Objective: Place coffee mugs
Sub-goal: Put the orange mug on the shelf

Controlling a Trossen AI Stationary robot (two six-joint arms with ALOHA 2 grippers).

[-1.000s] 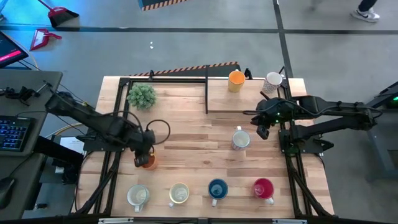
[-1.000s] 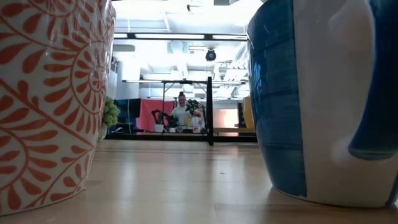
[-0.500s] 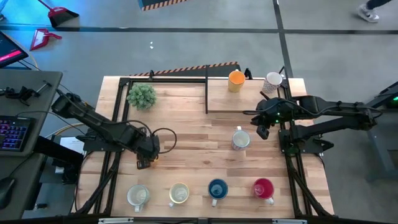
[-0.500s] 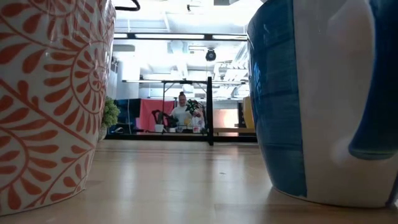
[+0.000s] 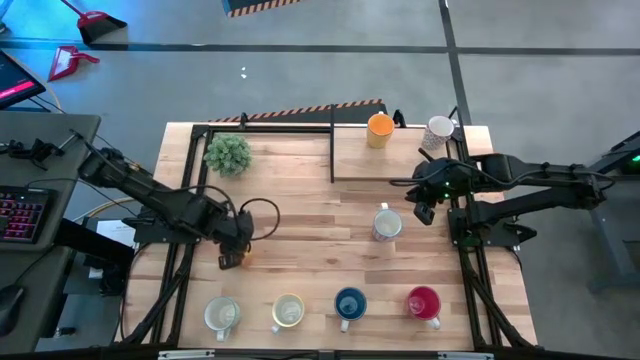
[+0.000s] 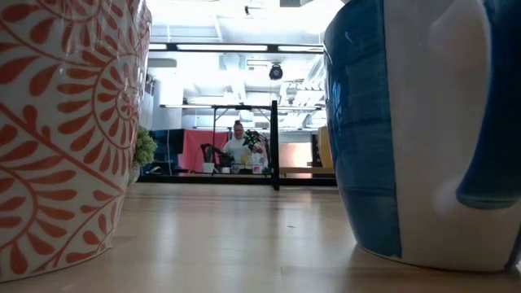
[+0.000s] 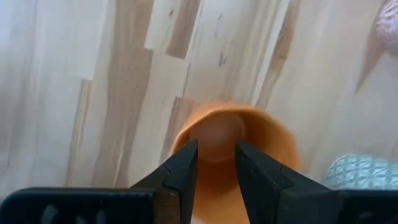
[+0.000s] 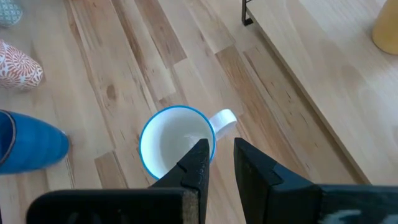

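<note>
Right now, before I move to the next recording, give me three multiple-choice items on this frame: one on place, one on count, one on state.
1. Where is the potted plant?
A. far left corner
B. near right corner
C. table centre

2. How many mugs stand in the near-edge row?
A. two
B. four
C. six

3. What is the left claw doing?
A. hanging empty
B. gripping the plant
C. closed on the orange mug

Answers: 1 A, the high view shows it there. 2 B, four mugs line that edge. 3 A, the left wrist view shows its fingers apart over the orange mug.

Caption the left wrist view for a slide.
Left gripper fingers hover over an orange mug above the wooden table.
</note>
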